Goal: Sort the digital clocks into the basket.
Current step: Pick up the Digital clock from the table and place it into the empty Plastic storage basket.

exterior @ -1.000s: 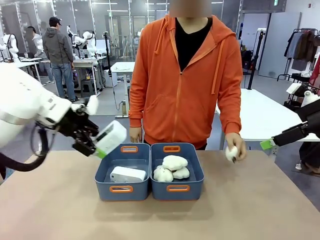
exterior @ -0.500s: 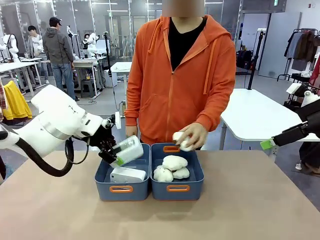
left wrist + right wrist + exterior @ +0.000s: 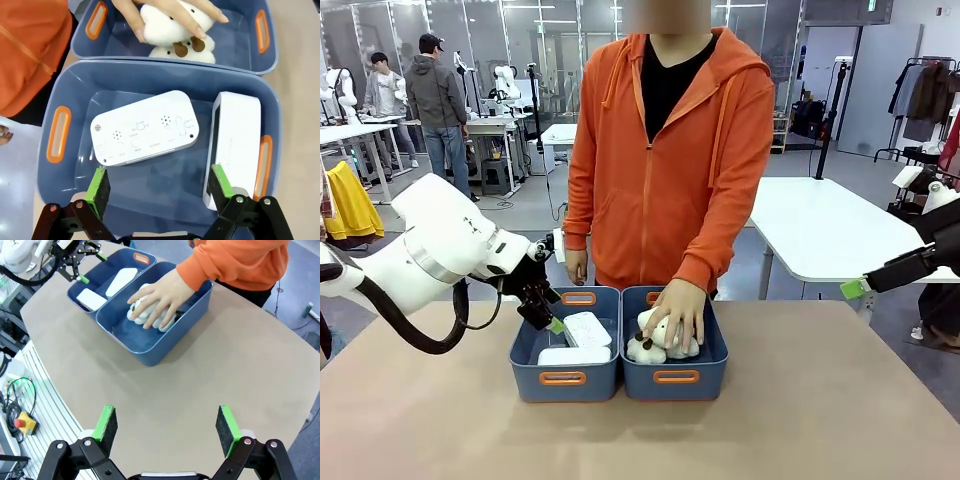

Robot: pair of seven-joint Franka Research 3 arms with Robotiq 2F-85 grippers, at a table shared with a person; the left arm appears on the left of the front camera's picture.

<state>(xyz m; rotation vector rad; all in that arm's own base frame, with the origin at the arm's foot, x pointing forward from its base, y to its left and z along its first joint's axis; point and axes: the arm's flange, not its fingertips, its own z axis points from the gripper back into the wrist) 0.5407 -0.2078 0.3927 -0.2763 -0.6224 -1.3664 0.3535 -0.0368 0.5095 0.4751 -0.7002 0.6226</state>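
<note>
Two white digital clocks lie in the left dark-blue basket (image 3: 56, 102). One clock (image 3: 145, 127) lies flat with its buttoned back up, and the other clock (image 3: 233, 145) rests on its side against the basket's wall. My left gripper (image 3: 159, 187) hangs open just above them, touching neither. From the front, the left gripper (image 3: 548, 305) is over the left end of the basket (image 3: 525, 385), with the clocks (image 3: 587, 329) inside. My right gripper (image 3: 167, 427) stands open over bare table, far from the basket (image 3: 85, 276); its green pad (image 3: 853, 289) shows at the right edge.
A second blue tub (image 3: 705, 385) sits right beside the basket and holds cream plush toys (image 3: 645, 348). The person's hand (image 3: 677, 312) presses on them. The person in an orange hoodie stands at the far edge. Open table lies in front and to the right.
My left gripper moved over the basket, opened and let go of the second clock, which now lies inside. The person's hand brought a plush toy down into the other tub.
</note>
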